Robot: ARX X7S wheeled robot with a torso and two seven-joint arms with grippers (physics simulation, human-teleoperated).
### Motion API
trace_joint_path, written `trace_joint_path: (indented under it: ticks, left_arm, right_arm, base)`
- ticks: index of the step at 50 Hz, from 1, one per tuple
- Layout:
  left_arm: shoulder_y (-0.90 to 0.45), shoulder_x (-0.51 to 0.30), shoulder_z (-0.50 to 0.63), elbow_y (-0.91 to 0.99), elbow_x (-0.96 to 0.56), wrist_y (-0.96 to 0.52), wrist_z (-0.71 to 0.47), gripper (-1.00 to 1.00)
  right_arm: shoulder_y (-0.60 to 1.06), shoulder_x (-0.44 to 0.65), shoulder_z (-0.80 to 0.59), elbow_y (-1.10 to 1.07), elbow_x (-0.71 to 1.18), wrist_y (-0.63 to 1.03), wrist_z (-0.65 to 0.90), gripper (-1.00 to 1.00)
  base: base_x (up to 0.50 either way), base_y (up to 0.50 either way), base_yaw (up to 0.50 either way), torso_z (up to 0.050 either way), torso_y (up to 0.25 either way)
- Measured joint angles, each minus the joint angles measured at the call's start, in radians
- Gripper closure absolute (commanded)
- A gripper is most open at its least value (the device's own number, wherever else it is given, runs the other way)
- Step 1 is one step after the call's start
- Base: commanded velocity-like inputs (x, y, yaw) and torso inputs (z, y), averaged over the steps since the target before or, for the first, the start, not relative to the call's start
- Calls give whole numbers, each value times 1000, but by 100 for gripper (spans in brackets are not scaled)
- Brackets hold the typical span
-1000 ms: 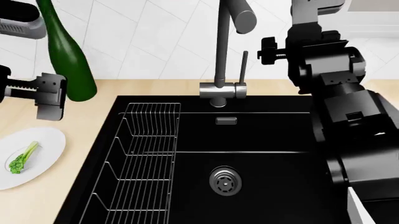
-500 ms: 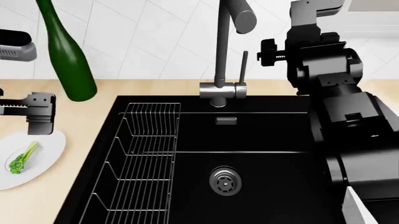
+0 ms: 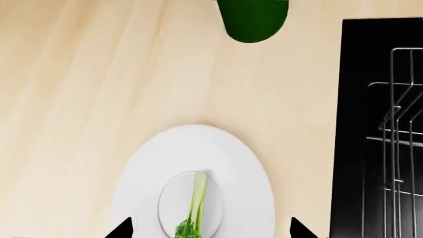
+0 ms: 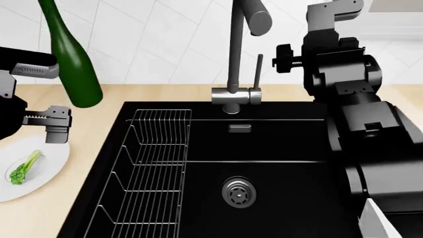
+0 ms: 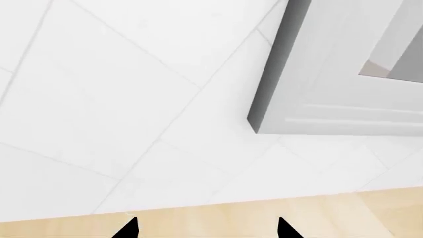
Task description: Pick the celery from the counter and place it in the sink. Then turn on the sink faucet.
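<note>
The celery [image 4: 25, 167] lies on a round white plate [image 4: 51, 152] on the beige counter [image 4: 92, 130], left of the black sink [image 4: 297, 144]. My left gripper [image 4: 47, 97] hovers above the plate, open. In the left wrist view the celery [image 3: 195, 203] lies between the wide-apart tips of that gripper [image 3: 211, 230], leafy end nearest the camera, with the plate [image 3: 248, 168] under it. The grey faucet [image 4: 233, 59] stands behind the basin, its thin lever [image 4: 258, 69] upright. My right gripper [image 4: 284, 53] is raised right of the lever, open [image 5: 206, 229], with nothing in it.
A tall dark green bottle [image 4: 73, 64] stands on the counter just behind the plate, close to my left arm; its base [image 3: 253, 20] shows in the left wrist view. A wire rack [image 4: 155, 168] fills the sink's left side. The steel drain [image 4: 238, 192] sits mid-basin. White tiled wall [image 5: 132, 99] lies behind.
My left gripper has dropped from beside the bottle towards the plate, and its arm now shows at the left edge. The right arm has barely shifted. The celery has not moved.
</note>
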Motion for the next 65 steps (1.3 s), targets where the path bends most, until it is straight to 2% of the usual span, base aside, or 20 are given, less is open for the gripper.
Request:
trace_joint_path:
  ticks: [14,65]
  left_arm:
    - [35,10,16,-57,91,-3,73,-100]
    - [151,-35,45,-65,160,62,169,-100]
  right_arm:
    - [-7,-2,24,0,-27,-3,-4,-100]
    - [-23,-7,59,0,-72,-13,-9,-100]
  base:
    - [0,0,0,0,0]
    - [0,0,0,0,0]
